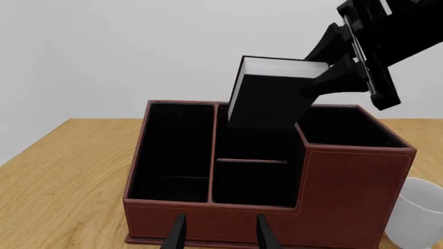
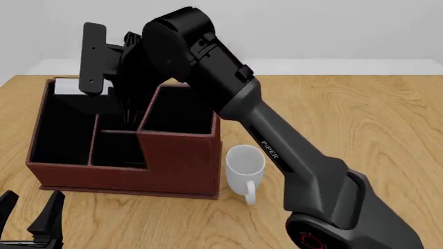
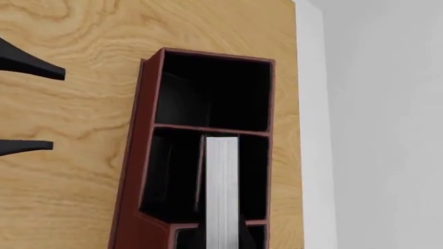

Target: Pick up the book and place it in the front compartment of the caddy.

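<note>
Black-covered, the thin book [image 1: 266, 98] with white page edges hung tilted above the reddish-brown four-compartment caddy [image 2: 181, 155], clamped in the right gripper [image 1: 325, 78]. Near the caddy's front wall, the left gripper [image 1: 219, 233] waited with fingers apart, a white mug [image 2: 246, 165] just beside the box.

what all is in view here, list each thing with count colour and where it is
book: one, black cover with white page block, tilted, held above the caddy's middle compartments
caddy: one, reddish-brown with black interior, four compartments, on the table's left side in the front view
mug: one, white, standing on the table just right of the caddy
table: one, light wood grain, under everything
right gripper: one, black, shut on the book over the caddy
left gripper: one, black, open, low over the table on the near side of the caddy
</note>
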